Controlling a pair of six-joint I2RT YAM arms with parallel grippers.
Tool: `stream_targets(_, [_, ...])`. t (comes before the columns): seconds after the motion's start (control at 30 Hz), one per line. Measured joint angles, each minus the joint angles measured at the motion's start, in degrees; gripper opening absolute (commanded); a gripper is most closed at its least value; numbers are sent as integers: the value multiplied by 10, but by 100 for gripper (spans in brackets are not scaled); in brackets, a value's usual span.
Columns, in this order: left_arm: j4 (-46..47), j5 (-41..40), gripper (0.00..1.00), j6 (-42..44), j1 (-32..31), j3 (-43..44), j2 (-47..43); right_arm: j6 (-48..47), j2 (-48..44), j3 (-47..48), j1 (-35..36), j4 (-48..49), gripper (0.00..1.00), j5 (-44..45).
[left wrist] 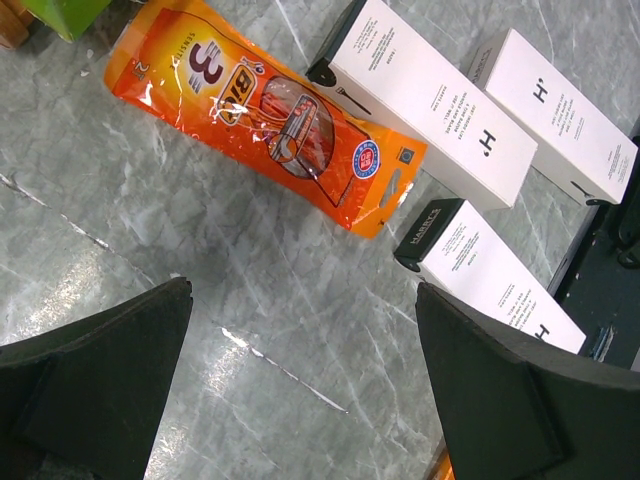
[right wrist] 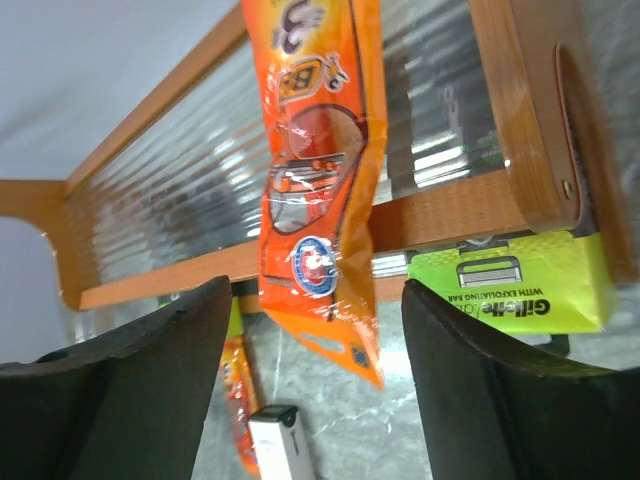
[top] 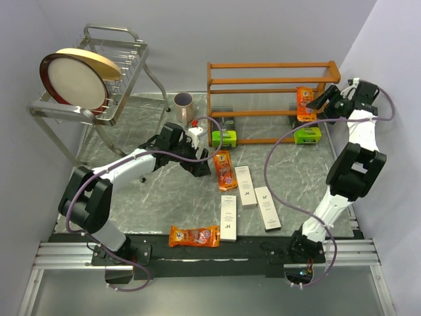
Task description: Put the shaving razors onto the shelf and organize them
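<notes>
The orange-brown wooden shelf (top: 273,82) stands at the back. An orange razor packet (top: 304,102) leans on its right end over the middle rail. My right gripper (top: 323,103) is open just in front of it; in the right wrist view the packet (right wrist: 320,170) hangs ahead of the open gripper (right wrist: 315,300), not gripped. Two lime-green packs (top: 224,138) (top: 307,135) sit at the shelf's foot. My left gripper (top: 198,164) is open and empty, low over the table beside another orange packet (left wrist: 270,120). Three white boxes (top: 245,185) (top: 227,218) (top: 267,207) and a third orange packet (top: 194,236) lie on the table.
A silver wire rack (top: 128,69) with a round plate (top: 74,82) stands at the back left. A mauve mug (top: 183,105) sits left of the shelf. Grey walls close in on both sides.
</notes>
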Motion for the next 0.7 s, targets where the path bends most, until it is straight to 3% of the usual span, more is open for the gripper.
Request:
stream_targets(0.27, [4,-4,100,-2,0,-5,-22,-39,-85,-29,17,-28,83,67])
stream_targets(0.33, [4,-15,99,-2,0,-9,-36,-52,-121,-50,24,-38,78,106])
stream_targets(0.37, [4,-21,99,-2,0,-11,-44,-60,-143,-65,29,-42,73,125])
stream_targets(0.47, [4,-40,99,-2,2,-14,-64,-89,-212,-118,53,-46,33,175])
stream_targets(0.5, [4,-42,99,-2,5,-16,-70,-98,-233,-134,66,-45,10,185])
stream_targets(0.53, [4,-42,100,-2,7,-19,-78,-103,-248,-144,78,-44,0,189])
stream_targets(0.7, [4,-38,100,-11,38,-45,-121,-113,-264,-164,142,-15,0,220])
